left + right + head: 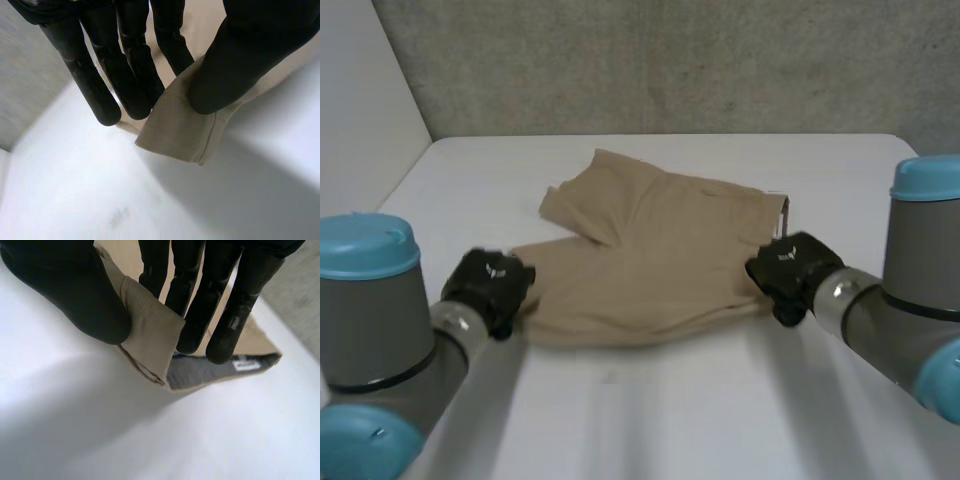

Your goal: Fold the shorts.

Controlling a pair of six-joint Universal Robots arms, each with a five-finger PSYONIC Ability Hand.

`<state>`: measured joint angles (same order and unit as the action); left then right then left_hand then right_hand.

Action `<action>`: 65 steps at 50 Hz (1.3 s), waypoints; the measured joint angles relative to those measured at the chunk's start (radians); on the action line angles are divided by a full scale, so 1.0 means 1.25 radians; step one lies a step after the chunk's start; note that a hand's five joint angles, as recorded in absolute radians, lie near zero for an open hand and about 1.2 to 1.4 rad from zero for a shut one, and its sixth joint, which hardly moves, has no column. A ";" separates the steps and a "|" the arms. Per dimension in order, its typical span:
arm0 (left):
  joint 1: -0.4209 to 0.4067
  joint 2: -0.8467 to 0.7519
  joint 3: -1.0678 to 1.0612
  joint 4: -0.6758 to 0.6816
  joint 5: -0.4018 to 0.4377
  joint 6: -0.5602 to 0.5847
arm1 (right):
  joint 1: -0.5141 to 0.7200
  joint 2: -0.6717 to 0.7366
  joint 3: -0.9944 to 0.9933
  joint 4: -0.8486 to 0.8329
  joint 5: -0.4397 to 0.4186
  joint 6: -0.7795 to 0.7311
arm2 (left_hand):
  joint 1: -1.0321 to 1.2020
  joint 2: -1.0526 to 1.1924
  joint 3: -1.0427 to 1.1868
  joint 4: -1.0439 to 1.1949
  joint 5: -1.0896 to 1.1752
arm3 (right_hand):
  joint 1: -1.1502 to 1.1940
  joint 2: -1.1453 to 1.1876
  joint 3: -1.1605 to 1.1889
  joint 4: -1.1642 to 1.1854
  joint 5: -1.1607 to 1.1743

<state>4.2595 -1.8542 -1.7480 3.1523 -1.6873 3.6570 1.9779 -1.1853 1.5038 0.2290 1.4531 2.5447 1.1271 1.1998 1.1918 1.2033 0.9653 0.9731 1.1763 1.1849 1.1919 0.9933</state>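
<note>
Tan shorts lie spread on the white table, one leg bunched toward the far left. My left hand is at the near left leg hem, and in its wrist view the thumb and fingers pinch that hem corner. My right hand is at the waistband's near right corner. There the thumb and fingers pinch the tan cloth, and the grey inner lining with a small label shows underneath.
A grey wall runs behind the table's far edge. Bare white tabletop stretches in front of the shorts and to both sides. My two arms reach in from the near corners.
</note>
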 measured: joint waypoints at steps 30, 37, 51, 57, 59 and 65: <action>-0.025 -0.004 0.145 -0.152 0.066 0.039 | -0.095 -0.122 0.117 0.085 -0.025 -0.127 | 0.001 0.000 0.000 0.000 0.020 | 0.000 0.000 0.000 0.000 0.005; -0.033 -0.205 0.363 0.002 0.050 0.046 | -0.081 -0.003 -0.019 -0.019 0.021 -0.026 | 0.002 0.000 0.000 0.000 0.020 | 0.000 0.000 0.000 0.000 0.007; -0.054 -0.634 0.833 0.206 -0.005 0.251 | -0.062 0.241 -0.196 -0.313 0.169 -0.020 | 0.002 0.000 0.000 0.000 0.020 | 0.000 0.000 0.000 0.000 0.008; -0.054 -0.726 0.921 0.279 0.002 0.262 | -0.055 0.314 -0.236 -0.403 0.189 -0.023 | 0.002 0.000 0.000 0.000 0.020 | -0.150 -0.180 -0.168 -0.173 -0.148; -0.055 -0.737 0.915 0.332 0.008 0.253 | -0.052 0.330 -0.243 -0.432 0.201 -0.022 | -0.123 -0.131 -0.114 -0.114 -0.092 | -0.343 -0.411 -0.395 -0.402 -0.368; -0.067 -0.695 0.805 0.502 0.025 0.215 | -0.046 0.308 -0.222 -0.468 0.222 0.003 | -0.737 -0.732 -0.722 -0.738 -0.690 | -0.615 -0.763 -0.777 -0.767 -0.738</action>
<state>4.1759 -2.7233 -0.7416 3.7800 -1.6559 3.9253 1.9207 -0.7997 1.2258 -0.3564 1.7308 2.5485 0.2061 0.2844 0.2899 0.2812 0.1028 0.2041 0.2225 0.2132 0.2335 0.0706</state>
